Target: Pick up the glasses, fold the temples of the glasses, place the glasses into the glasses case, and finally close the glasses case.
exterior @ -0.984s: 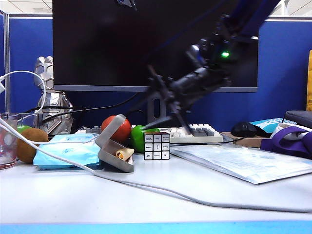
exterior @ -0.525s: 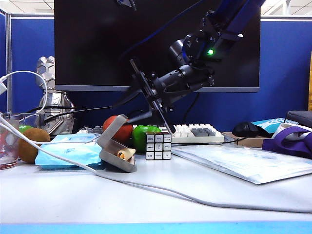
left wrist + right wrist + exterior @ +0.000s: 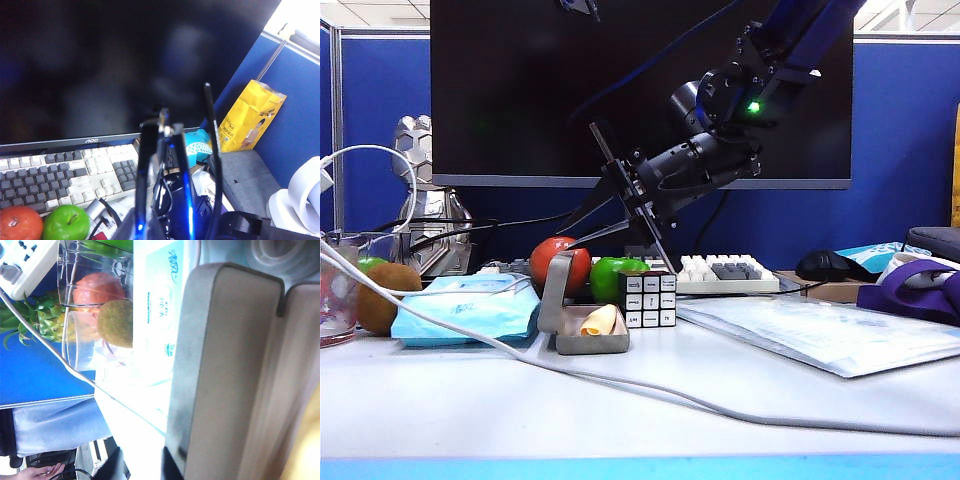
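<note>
- The right claw (image 3: 567, 238) is part way open and holds nothing. Its two tips hang just above the top edge of the lid (image 3: 554, 290).
- The case (image 3: 590, 343) sits open on the counter (image 3: 650, 410), right under that claw. The lid stands up, and a yellow cloth (image 3: 600, 320) lies inside.
- The left claw (image 3: 162, 125) is pinched shut. Thin black bars stick out of it, and I think they are the glasses (image 3: 210, 150).
- I can't tell if the temples are folded yet.
- The right arm is the near one to the case. The left claw is up by the keyboard (image 3: 70, 172) and the screen, well away from it.
- The glasses must come down into the case. From the front the case looks short, so I think its long side points away, toward the screen. The glasses should line up that way.
- The front view shows the whole case and the right claw, but not the left claw.
- Only the left wrist view shows the glasses.
- The right wrist view shows the grey lid up close.
</note>
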Robot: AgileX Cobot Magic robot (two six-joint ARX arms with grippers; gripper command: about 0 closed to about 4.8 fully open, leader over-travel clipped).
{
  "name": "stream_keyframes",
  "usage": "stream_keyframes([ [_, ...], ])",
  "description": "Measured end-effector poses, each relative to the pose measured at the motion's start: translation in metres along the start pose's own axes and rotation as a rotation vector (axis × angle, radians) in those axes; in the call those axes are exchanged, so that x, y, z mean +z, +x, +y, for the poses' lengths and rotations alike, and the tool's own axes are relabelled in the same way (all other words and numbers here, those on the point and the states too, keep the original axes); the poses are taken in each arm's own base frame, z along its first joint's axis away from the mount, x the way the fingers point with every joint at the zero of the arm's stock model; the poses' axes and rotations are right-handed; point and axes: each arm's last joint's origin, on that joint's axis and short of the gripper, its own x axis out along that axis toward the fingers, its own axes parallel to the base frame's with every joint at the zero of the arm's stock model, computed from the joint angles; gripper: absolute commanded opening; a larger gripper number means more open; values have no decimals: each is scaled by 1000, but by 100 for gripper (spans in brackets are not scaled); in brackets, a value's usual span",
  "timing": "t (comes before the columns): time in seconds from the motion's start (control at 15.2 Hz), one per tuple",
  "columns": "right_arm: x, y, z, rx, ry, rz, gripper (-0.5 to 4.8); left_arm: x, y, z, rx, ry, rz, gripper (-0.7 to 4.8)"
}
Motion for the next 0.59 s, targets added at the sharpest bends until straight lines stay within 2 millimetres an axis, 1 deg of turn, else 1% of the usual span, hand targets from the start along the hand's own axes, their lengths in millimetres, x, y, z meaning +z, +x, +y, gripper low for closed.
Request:
stream_keyframes([
  [0.07,0,0,0,2,-1,2,217,0,0,0,0,0,0,-6],
  [0.26,1,-1,1,6,-22,-1,218,0,0,0,1,0,2,-6],
  [0.46,0,0,2,-27,-48,-18,218,0,0,0,1,0,4,-6],
  [0.59,0,-2,2,-35,-88,-26,220,-1,0,0,2,-1,5,-6],
])
